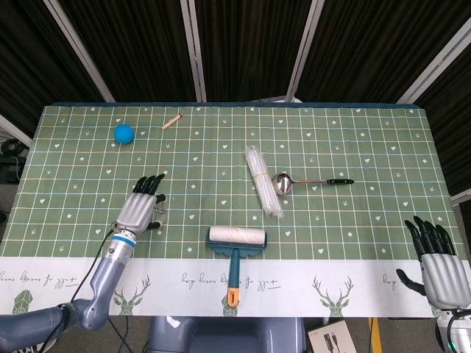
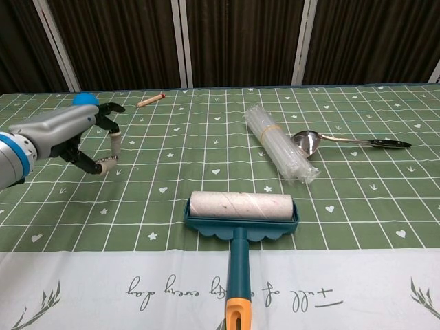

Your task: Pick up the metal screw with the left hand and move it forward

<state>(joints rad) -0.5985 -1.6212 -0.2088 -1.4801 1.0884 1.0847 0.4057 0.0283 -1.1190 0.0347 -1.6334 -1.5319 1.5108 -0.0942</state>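
Green checked cloth is covering the counter (image 1: 353,140), its white border showing cursive script, upside down and illegible in the chest view. That view is showing the left hand (image 2: 65,134) raised, pinching the metal screw (image 2: 115,147) between thumb and fingertip. Only the head view is showing the right hand (image 1: 440,266), fingers spread, holding nothing.

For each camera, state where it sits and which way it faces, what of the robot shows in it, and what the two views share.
Head view: sits high, looking steeply down on the whole green table; shows the left hand and arm, and the right hand at the near right corner.
Chest view: sits low at the near edge, looking forward across the table toward the dark curtains; shows only the left hand, raised.
Shared: left hand, lint roller, spoon, blue ball.
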